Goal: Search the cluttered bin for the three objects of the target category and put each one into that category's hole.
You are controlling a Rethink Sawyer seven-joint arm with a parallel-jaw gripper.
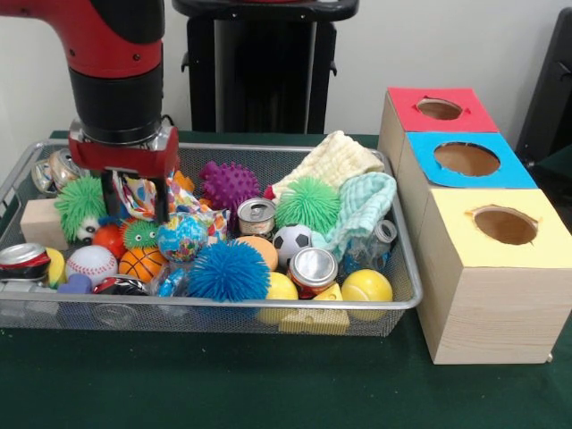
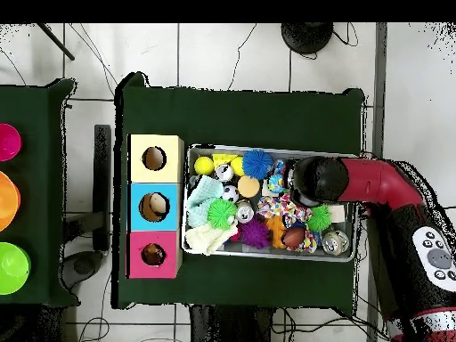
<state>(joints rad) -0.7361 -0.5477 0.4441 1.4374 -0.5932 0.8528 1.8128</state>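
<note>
Front view: wire-mesh bin (image 1: 214, 308) long axis left-right, jaws (image 1: 137, 198) spread over toys.

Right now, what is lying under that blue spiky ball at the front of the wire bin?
The blue spiky ball rests on other toys in the wire bin: a yellow ball shows at one side, a small basketball at the other. Whatever lies directly beneath is covered.

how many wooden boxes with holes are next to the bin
3, in a row beside the bin, each with one round hole on top: red box farthest from the front camera, blue box in the middle, yellow box nearest. None looks hidden.
</note>
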